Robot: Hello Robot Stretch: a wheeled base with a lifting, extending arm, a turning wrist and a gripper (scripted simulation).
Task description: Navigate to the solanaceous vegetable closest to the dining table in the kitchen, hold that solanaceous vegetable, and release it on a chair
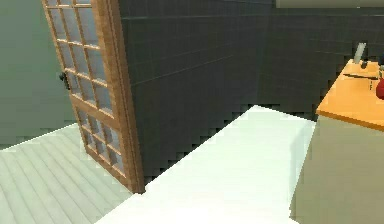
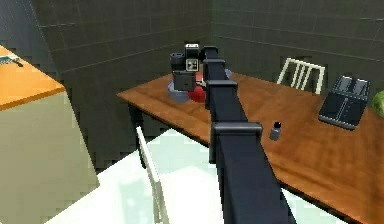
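Forward view: orange-topped counter [image 1: 350, 105], small red thing [image 1: 379, 88] on its top; pale floor open from the counter to a glazed wooden door [image 1: 88, 85]. Arm side view: arm [image 2: 235, 140] extended over the dining table [image 2: 300, 150] beyond the counter. Gripper [image 2: 184, 84] at the table end nearest the counter; finger spread cannot be told, nor whether it holds anything. Red round thing [image 2: 200, 96] lies on the table at the gripper. White chair [image 2: 150, 165] stands between counter and table
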